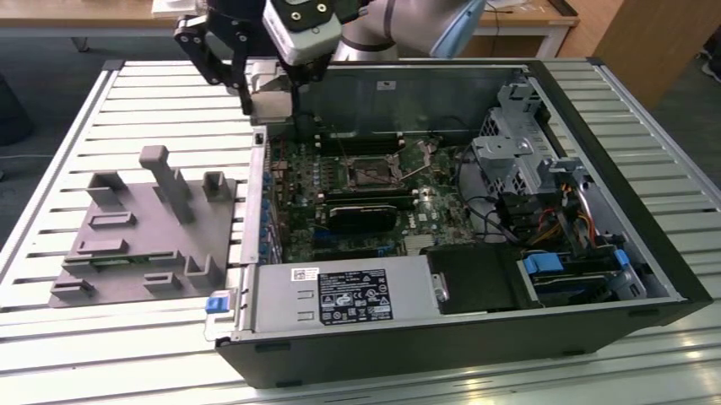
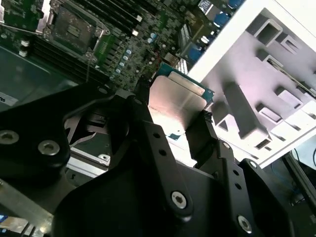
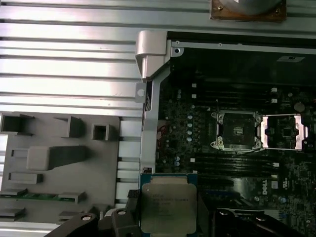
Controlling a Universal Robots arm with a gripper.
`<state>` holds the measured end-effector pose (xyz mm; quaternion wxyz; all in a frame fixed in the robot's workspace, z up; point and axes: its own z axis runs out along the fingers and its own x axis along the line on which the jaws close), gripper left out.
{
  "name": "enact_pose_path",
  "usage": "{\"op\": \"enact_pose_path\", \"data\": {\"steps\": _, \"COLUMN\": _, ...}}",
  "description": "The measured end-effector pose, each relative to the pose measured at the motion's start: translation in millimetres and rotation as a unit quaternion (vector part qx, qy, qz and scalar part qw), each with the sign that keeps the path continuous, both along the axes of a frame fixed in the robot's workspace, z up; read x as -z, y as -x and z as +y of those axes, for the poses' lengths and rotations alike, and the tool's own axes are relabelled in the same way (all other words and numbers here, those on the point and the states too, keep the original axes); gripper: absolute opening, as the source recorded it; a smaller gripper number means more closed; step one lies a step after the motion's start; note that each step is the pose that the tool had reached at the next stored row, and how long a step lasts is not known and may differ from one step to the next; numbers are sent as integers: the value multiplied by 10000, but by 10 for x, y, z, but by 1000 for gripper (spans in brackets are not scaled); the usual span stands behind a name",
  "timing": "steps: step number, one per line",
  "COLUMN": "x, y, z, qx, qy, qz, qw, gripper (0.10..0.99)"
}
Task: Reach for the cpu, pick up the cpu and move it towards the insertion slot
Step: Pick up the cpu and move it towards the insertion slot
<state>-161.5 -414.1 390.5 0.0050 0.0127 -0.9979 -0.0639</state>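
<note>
One small square cpu with a shiny silver top (image 3: 168, 206) sat clamped between the black gripper (image 2: 178, 127) fingers, held in the air above the open computer case's edge (image 1: 257, 169), well apart from the silver-framed, dark-centred insertion slot (image 3: 236, 130).

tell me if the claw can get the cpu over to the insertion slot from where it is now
Probably yes. The claw is shut on the cpu above the case's edge, and the insertion slot sits open on the motherboard, with its metal frame swung aside and nothing standing between them.
</note>
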Motion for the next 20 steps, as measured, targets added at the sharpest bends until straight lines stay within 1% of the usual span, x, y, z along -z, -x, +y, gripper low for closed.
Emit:
{"op": "enact_pose_path", "data": {"steps": 7, "x": 18, "y": -266, "z": 18, "qx": 0, "qy": 0, "qz": 0, "qw": 10000, "gripper": 545}}
{"op": "enact_pose_path", "data": {"steps": 11, "x": 27, "y": -394, "z": 37, "qx": 0, "qy": 0, "qz": 0, "qw": 10000, "gripper": 545}}
{"op": "enact_pose_path", "data": {"steps": 14, "x": 34, "y": -471, "z": 67, "qx": 0, "qy": 0, "qz": 0, "qw": 10000, "gripper": 545}}
{"op": "enact_pose_path", "data": {"steps": 17, "x": 45, "y": -536, "z": 118, "qx": 0, "qy": 0, "qz": 0, "qw": 10000, "gripper": 545}}
{"op": "enact_pose_path", "data": {"steps": 20, "x": 56, "y": -582, "z": 152, "qx": 23, "qy": 7, "qz": 0, "qw": 10000, "gripper": 545}}
